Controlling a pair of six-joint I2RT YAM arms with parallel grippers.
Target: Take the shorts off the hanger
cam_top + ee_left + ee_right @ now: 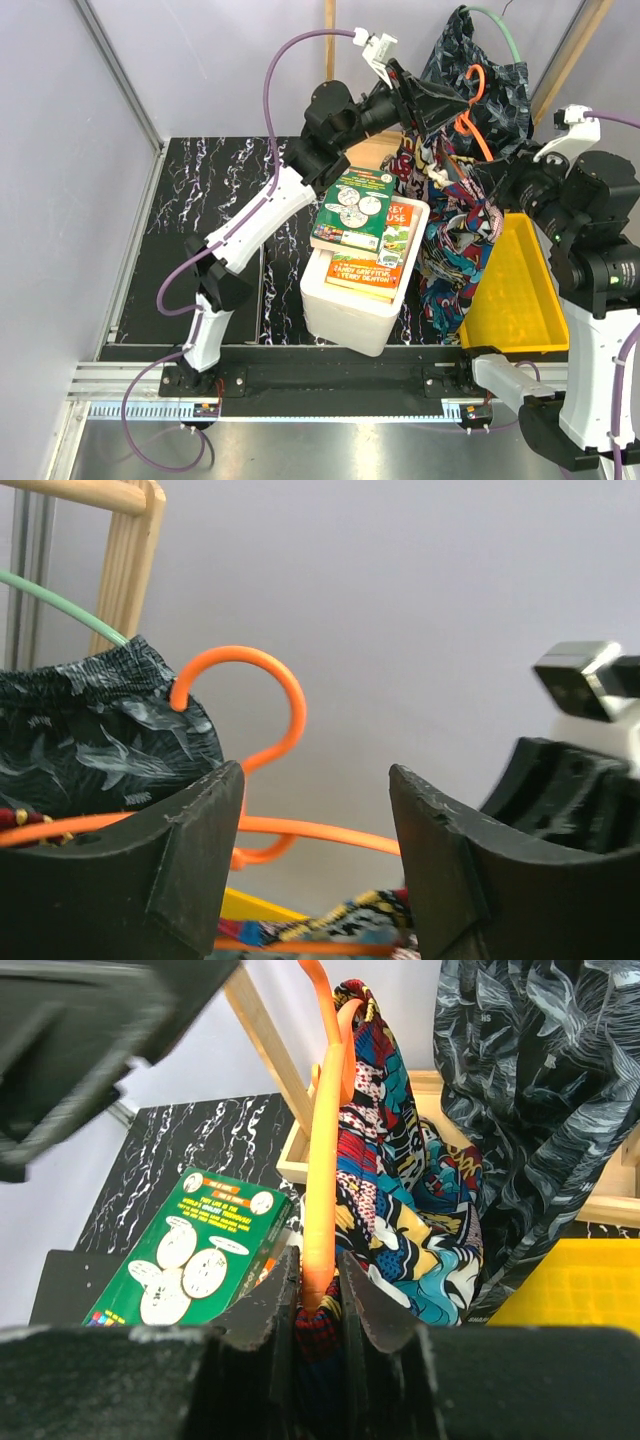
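An orange hanger (474, 112) carries the comic-print shorts (452, 235), which droop between the white box and the yellow bin. The black-navy leafy shorts (487, 68) hang behind on a green hanger. My left gripper (447, 104) is open up by the orange hanger. In the left wrist view the hanger's bar (320, 831) runs across the gap between the fingers (185, 850), with the leafy shorts (90, 740) at left. My right gripper (320, 1295) is shut on the hanger's lower end (322, 1160) together with a fold of the comic shorts (400, 1195); the gripper also shows in the top view (480, 178).
A white foam box (345, 315) with a stack of books (362, 212) stands mid-table. A yellow bin (512, 290) sits to its right. A wooden rack (572, 45) and a wooden crate (292, 1160) stand behind. The green book (190, 1260) lies to the left of my right gripper.
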